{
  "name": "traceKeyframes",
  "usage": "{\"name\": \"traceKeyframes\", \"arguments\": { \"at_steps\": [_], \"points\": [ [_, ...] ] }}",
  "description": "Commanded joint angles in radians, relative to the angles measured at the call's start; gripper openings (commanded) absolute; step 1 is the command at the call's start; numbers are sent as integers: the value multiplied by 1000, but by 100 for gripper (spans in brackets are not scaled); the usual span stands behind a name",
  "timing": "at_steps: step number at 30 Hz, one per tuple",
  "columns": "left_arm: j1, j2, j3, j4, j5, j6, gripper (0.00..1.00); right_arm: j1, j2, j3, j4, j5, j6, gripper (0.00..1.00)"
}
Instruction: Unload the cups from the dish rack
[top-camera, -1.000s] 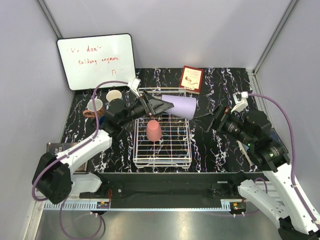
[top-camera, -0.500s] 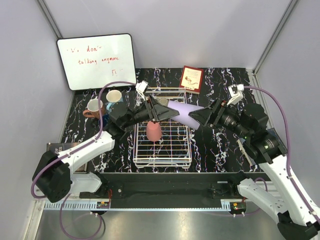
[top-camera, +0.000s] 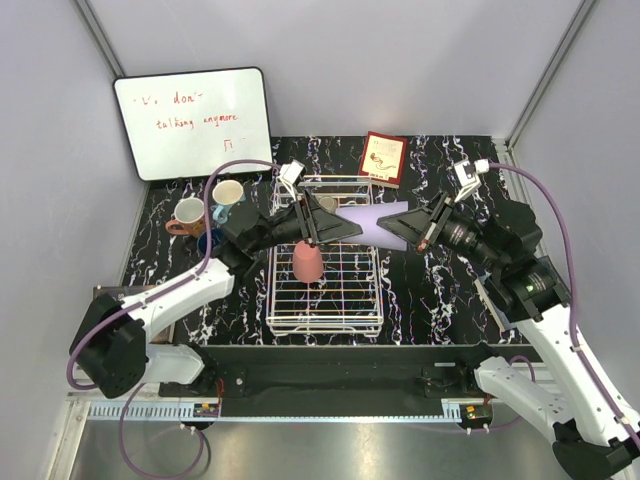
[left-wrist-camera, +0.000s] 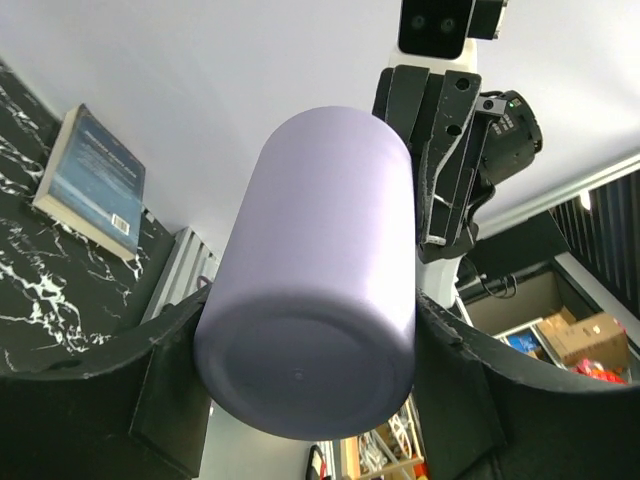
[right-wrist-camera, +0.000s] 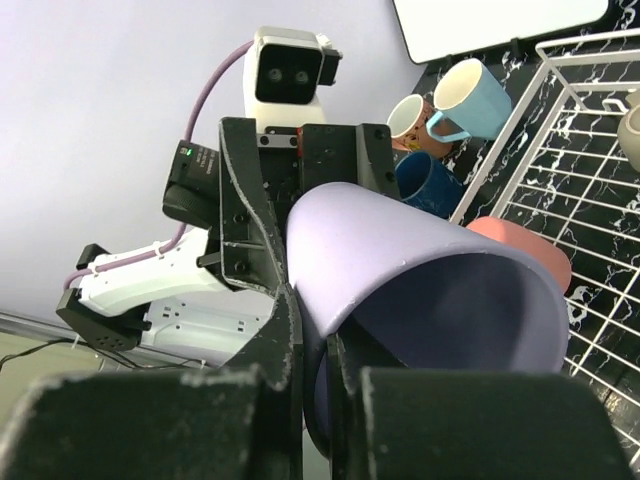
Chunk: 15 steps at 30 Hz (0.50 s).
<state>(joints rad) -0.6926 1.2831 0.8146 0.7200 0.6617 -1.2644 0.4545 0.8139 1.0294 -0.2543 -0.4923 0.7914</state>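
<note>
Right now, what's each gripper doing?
Left gripper: closed on the lavender tumbler.
Right gripper: closed on the tumbler's rim.

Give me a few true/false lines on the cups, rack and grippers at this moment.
1. The left gripper holds the lavender tumbler at its closed base end. True.
2. The salmon cup stands on the table, outside the dish rack. False: it sits upside down inside the rack.
3. The light blue mug is out of the rack, on the table to its left. True.
4. The tumbler's open end points at the left arm. False: it points at the right gripper, whose fingers reach the rim.
5. The whiteboard is blank. False: it has red writing on it.
</note>
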Motion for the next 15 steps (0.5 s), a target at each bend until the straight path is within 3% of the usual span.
{"name": "traceKeyframes", "arguments": {
  "at_steps": [1,2,3,7,9,15],
  "points": [
    [-15,59,95,-106,-28,71,3,13,7,18,-68,-55,-89,0],
    [-13,62,109,-132,-31,85,11,13,2,24,-104,-45,-98,0],
    [-12,64,124,-192,-33,118,36,13,-10,34,-121,-31,-109,0],
    [4,48,187,-332,-40,189,86,13,-53,57,-181,43,-155,0],
    [27,41,205,-419,-51,224,99,13,-68,69,-207,63,-167,0],
    [113,-5,250,-635,-132,287,99,13,-82,100,-269,136,-202,0]
  ]
}}
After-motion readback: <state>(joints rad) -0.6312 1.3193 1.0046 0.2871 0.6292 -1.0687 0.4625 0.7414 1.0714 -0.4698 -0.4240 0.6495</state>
